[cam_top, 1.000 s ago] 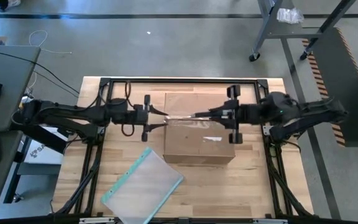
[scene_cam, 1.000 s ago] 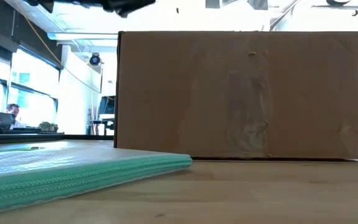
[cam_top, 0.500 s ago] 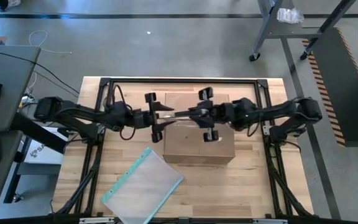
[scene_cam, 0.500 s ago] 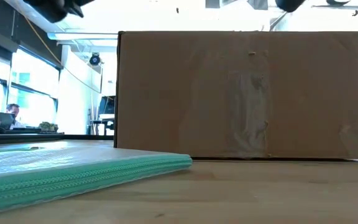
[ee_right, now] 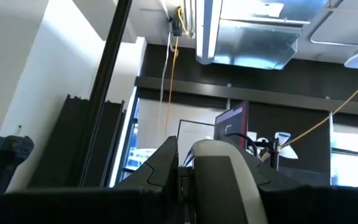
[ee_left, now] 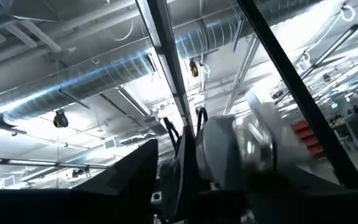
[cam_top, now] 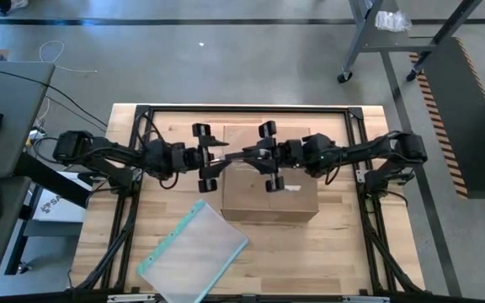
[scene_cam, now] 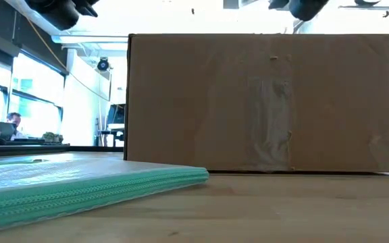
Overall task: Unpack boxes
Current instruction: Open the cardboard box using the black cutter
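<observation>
- The cardboard box sits on the wooden table just below and right of the centre of the overhead frame, flaps down and clear tape along its top seam.
- In the low view the box fills the middle and right of the frame, with a strip of tape down its near face.
- The left gripper reaches in from the left of the overhead frame and hangs over the box's upper left corner. Its fingers are parted.
- The right gripper comes in from the right, stretched across the top of the box, its tip almost meeting the left one above the seam. Its fingers are nearly closed.
- A flat clear pouch with a teal edge lies on the table at the lower left of the overhead frame, just apart from the box's lower left corner.
- In the low view the pouch lies across the lower left, in front of the box.
- Both wrist views point up at the ceiling and show neither the box nor the table.
</observation>
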Controlling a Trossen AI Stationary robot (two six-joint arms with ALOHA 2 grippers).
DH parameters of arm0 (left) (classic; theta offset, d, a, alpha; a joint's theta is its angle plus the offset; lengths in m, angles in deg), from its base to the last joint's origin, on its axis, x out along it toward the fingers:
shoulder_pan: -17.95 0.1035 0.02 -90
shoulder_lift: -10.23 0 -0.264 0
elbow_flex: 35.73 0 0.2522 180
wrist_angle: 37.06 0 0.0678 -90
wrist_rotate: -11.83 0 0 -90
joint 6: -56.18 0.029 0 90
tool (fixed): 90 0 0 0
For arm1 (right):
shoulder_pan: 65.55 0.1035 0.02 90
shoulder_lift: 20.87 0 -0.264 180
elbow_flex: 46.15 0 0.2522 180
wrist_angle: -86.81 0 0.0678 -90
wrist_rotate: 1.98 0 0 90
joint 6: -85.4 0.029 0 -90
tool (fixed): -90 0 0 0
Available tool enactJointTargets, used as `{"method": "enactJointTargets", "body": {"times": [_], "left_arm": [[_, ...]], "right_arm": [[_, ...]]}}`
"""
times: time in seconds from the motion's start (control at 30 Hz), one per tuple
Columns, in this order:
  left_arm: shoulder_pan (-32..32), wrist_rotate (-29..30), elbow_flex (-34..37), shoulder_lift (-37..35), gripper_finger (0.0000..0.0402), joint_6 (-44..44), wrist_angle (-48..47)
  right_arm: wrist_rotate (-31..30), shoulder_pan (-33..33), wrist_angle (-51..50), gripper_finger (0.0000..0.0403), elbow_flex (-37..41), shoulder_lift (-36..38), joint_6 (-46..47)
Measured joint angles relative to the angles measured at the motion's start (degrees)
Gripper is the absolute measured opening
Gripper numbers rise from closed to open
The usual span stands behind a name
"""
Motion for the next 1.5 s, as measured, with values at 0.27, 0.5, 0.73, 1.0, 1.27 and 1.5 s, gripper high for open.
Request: {"method": "enactJointTargets", "body": {"times": [0.27,0.5,0.73,1.0,1.27,1.5], "left_arm": [[0.0,-0.7,0.0,0.0,0.0051,-4.7,0.6],[-0.1,3.7,-0.2,-5.8,0.0033,-8.7,-11.5],[0.3,15.7,-4.8,-22.0,0.0033,-8.1,-53.2],[9.1,19.5,-26.4,-23.2,0.0033,-23.7,-112.1],[31.2,-11.4,-26.7,-10.5,0.0033,-19.4,-137.3],[39.7,-14.7,-17.0,2.5,0.0047,-6.7,-138.3]], "right_arm": [[-2.7,0.0,-2.3,0.0084,-0.1,0.0,1.5],[-3.5,-0.2,-16.8,0.0144,0.1,2.1,-0.2],[-15.8,-0.8,-52.6,0.0178,0.0,12.1,-1.5],[-17.9,-1.0,-73.1,0.0184,0.0,19.2,1.3],[-18.1,-1.3,-70.8,0.0185,0.0,18.8,0.5],[-18.0,-1.3,-72.5,0.0185,0.0,18.4,2.8]]}}
